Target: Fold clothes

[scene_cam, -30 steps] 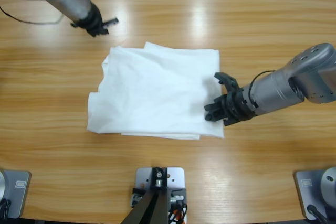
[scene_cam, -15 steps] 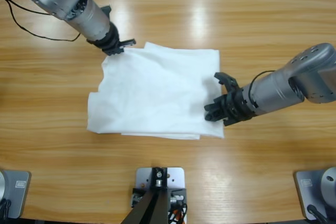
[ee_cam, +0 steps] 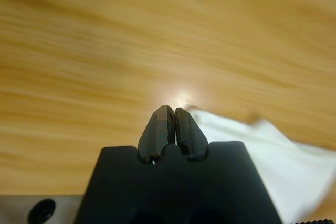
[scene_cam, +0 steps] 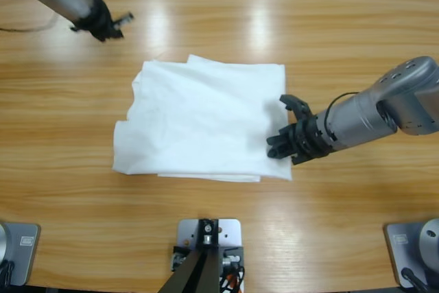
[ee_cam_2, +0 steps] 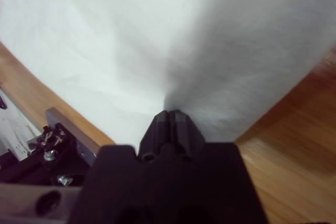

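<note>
left silver-grey arm's black two-jaw gripper (scene_cam: 103, 24): jaws closed, empty, upper left | right silver-grey arm's black two-jaw gripper (scene_cam: 282, 143): jaws closed, extended leftward

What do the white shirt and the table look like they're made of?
The white shirt looks like thin, matte woven or knit cloth, likely cotton: it lies limp with soft creases. The table looks like wood or wood veneer with a glossy finish: visible grain and bright lamp reflections.
</note>
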